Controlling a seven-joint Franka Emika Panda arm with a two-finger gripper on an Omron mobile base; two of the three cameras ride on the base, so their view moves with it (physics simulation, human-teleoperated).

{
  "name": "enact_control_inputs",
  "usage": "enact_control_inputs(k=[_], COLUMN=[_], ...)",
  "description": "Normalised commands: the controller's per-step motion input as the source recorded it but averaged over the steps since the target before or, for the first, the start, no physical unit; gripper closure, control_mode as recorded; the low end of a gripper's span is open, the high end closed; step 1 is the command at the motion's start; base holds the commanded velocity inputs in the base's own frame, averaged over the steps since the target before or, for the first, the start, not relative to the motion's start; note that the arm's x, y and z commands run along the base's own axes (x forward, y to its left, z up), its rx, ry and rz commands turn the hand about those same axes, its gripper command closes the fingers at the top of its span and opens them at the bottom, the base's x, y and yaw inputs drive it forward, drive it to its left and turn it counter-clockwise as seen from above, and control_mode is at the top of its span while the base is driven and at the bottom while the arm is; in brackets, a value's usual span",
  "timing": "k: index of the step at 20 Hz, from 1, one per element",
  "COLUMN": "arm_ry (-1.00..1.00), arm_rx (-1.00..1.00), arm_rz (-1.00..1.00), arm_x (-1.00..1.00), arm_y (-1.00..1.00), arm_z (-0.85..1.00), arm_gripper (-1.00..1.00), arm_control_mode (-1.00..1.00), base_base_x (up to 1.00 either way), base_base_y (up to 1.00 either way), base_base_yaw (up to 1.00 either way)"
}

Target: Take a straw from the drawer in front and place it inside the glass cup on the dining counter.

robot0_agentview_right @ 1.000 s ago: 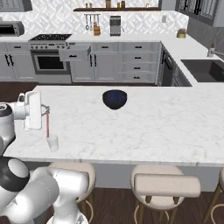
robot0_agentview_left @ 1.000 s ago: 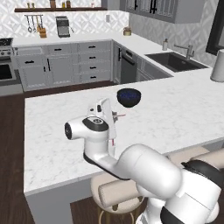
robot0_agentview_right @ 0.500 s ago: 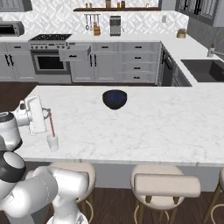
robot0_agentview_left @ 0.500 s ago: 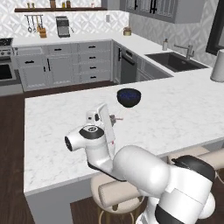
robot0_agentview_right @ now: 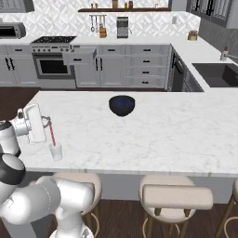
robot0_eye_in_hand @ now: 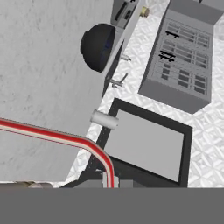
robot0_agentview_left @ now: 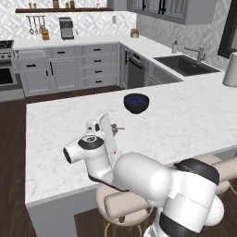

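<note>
**Nearly home: straw poised at the cup, with a tip-over the main worry**

Closest to the base, the gripper (robot0_agentview_right: 45, 122) is clamped tight on one red straw (robot0_agentview_right: 52, 135), which slants down from the hand so that its lower end sits at or just inside the mouth of the single glass cup (robot0_agentview_right: 56, 151), standing near the front edge of the dining counter (robot0_agentview_right: 162, 135). The risk, as I judge it, is twofold: the light tumbler could be nudged over or pushed off that near edge if the straw drags sideways, and the tall thin straw could lever out and fall once let go. Further back sits one dark blue bowl (robot0_agentview_right: 122, 104), well apart from the cup. Beyond, by the stove, one drawer (robot0_agentview_right: 80, 56) hangs open.
</note>
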Motion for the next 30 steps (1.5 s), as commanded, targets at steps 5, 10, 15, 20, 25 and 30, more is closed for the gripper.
enact_control_inputs(k=[5,10,15,20,25,30], arm_ry=[-0.01,0.0,-0.03,-0.04,-0.04,0.0], arm_rx=[0.0,0.0,0.0,0.0,0.0,0.0], arm_rz=[0.0,0.0,0.0,0.0,0.0,0.0], arm_x=[0.06,0.02,0.17,0.2,-0.06,-0.47], arm_y=[0.0,0.0,0.0,0.0,0.0,0.0], arm_z=[-0.14,-0.27,-0.16,-0.04,0.0,0.0], arm_gripper=[1.0,1.0,1.0,1.0,1.0,1.0], arm_control_mode=[-1.0,-1.0,-1.0,-1.0,-1.0,-1.0], base_base_x=[0.0,0.0,0.0,0.0,0.0,0.0], base_base_y=[0.0,0.0,0.0,0.0,0.0,0.0], base_base_yaw=[0.0,0.0,0.0,0.0,0.0,0.0])
